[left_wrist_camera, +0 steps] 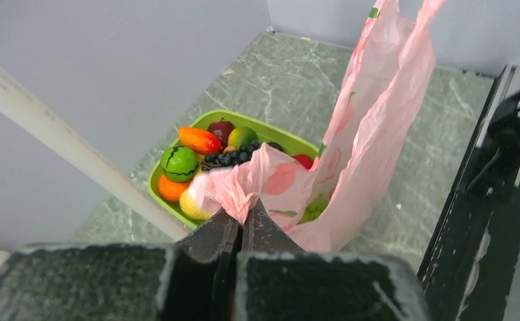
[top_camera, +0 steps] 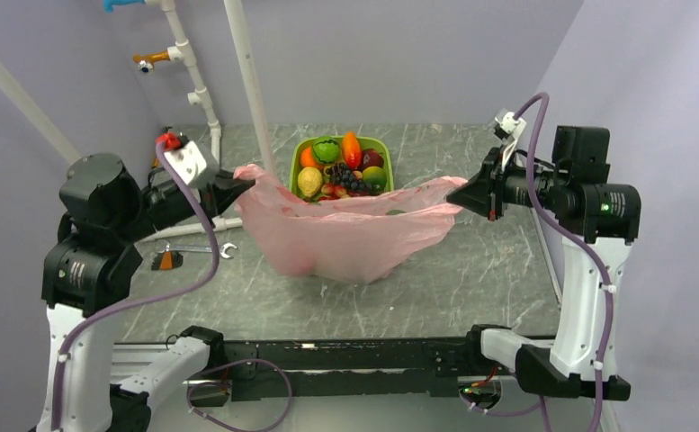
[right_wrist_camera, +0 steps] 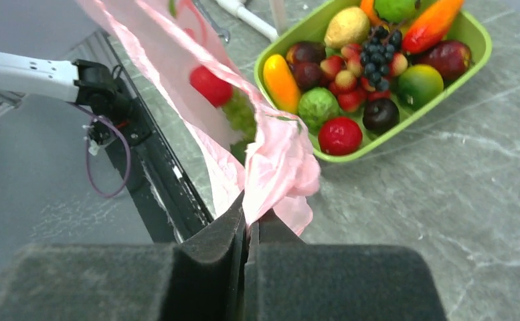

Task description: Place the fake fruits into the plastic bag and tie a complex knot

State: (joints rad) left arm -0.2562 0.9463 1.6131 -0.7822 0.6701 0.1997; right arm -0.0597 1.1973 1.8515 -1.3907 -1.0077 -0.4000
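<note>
Plastic bag (top_camera: 345, 243) slung between left end effector (top_camera: 242, 183) and right end effector (top_camera: 458, 191), both clamped on it (fake fruits (top_camera: 341, 166) behind)

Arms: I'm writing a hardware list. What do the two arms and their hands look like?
The left arm and right arm have white lower links, black joint housings and a lilac cable looped along each. The right one shows a green light. The left hand and right hand are black tapering two-finger wedges.

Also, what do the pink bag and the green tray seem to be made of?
The thin pink carrier bag looks like translucent plastic film: it crinkles and lets colours behind show through. The lime-green rectangular tray seems to be rigid moulded plastic, with a smooth, evenly coloured rim.
</note>
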